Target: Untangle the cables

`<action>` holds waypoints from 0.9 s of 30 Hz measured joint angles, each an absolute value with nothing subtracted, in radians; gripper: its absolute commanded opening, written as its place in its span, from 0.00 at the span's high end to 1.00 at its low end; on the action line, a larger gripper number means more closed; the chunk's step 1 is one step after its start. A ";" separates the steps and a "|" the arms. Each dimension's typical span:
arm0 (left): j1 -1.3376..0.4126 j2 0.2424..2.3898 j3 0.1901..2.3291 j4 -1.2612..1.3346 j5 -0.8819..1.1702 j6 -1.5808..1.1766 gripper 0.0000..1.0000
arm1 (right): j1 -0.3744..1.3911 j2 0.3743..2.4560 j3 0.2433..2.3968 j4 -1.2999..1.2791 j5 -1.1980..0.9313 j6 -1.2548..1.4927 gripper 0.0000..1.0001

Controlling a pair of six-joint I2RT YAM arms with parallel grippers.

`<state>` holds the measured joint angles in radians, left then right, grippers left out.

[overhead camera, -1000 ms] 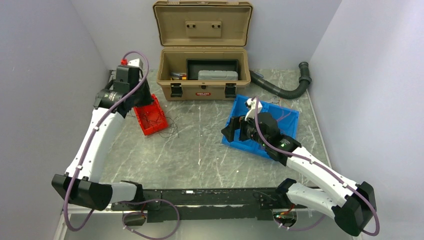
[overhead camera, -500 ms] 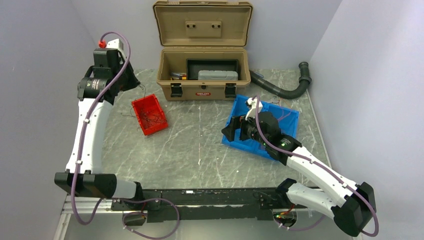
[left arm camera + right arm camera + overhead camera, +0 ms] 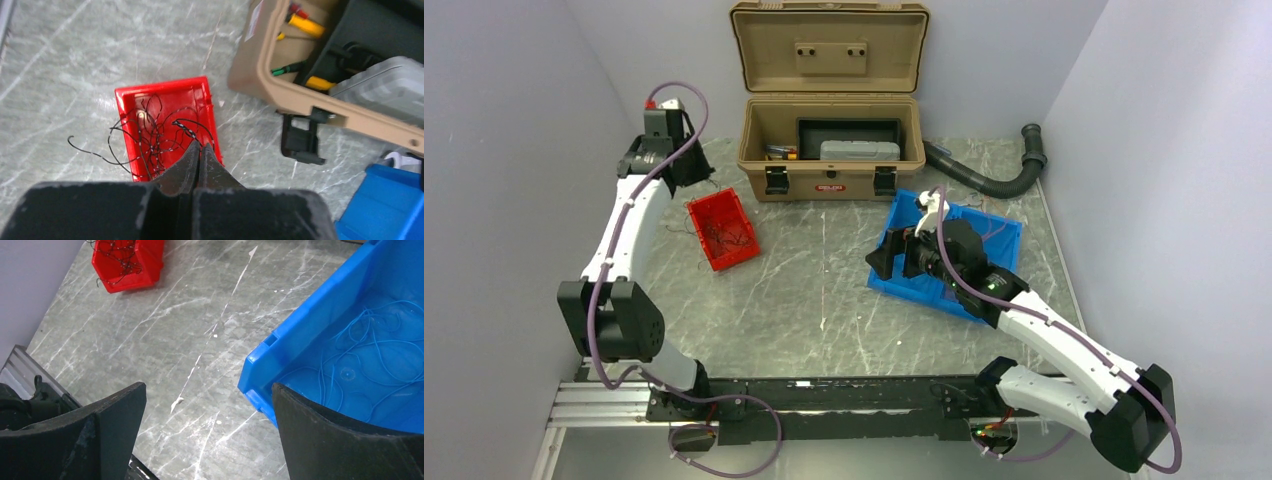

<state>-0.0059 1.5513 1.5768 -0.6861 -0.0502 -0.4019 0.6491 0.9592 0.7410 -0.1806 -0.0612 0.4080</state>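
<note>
Thin black cables [image 3: 150, 135] lie tangled in a small red bin [image 3: 165, 95], with some strands hanging over its left rim onto the table. My left gripper [image 3: 200, 146] is shut above the bin's back edge, and one black strand runs up to its tips. In the top view the left gripper [image 3: 686, 172] is behind the red bin [image 3: 721, 230]. Thin blue cables [image 3: 370, 340] lie loose in a blue bin [image 3: 300, 325]. My right gripper [image 3: 207, 386] is open and empty over that bin's left edge [image 3: 886, 262].
An open tan toolbox [image 3: 829, 150] holding tools stands at the back centre, close to the right of the red bin in the left wrist view [image 3: 270, 75]. A thick black corrugated hose [image 3: 984, 180] lies at the back right. Walls close in both sides.
My left gripper has left the red bin, swung up and back-left, then come in behind the bin. Strands that lay right of the bin are gone from there. The right arm barely moved.
</note>
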 measured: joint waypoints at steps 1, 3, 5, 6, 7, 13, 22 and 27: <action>-0.006 1.554 1.548 -0.671 -0.052 -0.408 1.00 | 0.649 0.960 0.741 -0.180 -0.061 0.408 0.03; -0.006 1.564 1.480 -0.634 -0.057 -0.421 1.00 | 0.648 0.965 0.741 -0.181 -0.062 0.408 0.03; -0.006 1.581 1.415 -0.594 -0.057 -0.441 1.00 | 0.647 0.973 0.741 -0.181 -0.062 0.408 0.03; -0.006 1.590 1.389 -0.578 -0.057 -0.450 1.00 | 0.646 0.976 0.742 -0.180 -0.062 0.408 0.03; -0.006 1.599 1.364 -0.563 -0.056 -0.459 1.00 | 0.646 0.980 0.742 -0.181 -0.063 0.408 0.03; -0.025 1.691 1.256 -0.465 -0.049 -0.493 1.00 | 0.643 0.987 0.752 -0.185 -0.067 0.408 0.03; -0.043 1.934 1.325 -0.441 -0.052 -0.501 0.94 | 0.640 0.986 0.759 -0.188 -0.079 0.408 0.03; -0.044 1.875 1.324 -0.464 -0.062 -0.481 0.73 | 0.636 0.977 0.759 -0.201 -0.078 0.408 0.03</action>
<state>-0.0437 1.8751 1.3243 -0.4641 -0.0620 -0.4812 0.6361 0.9768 0.7586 -0.2008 -0.0784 0.4080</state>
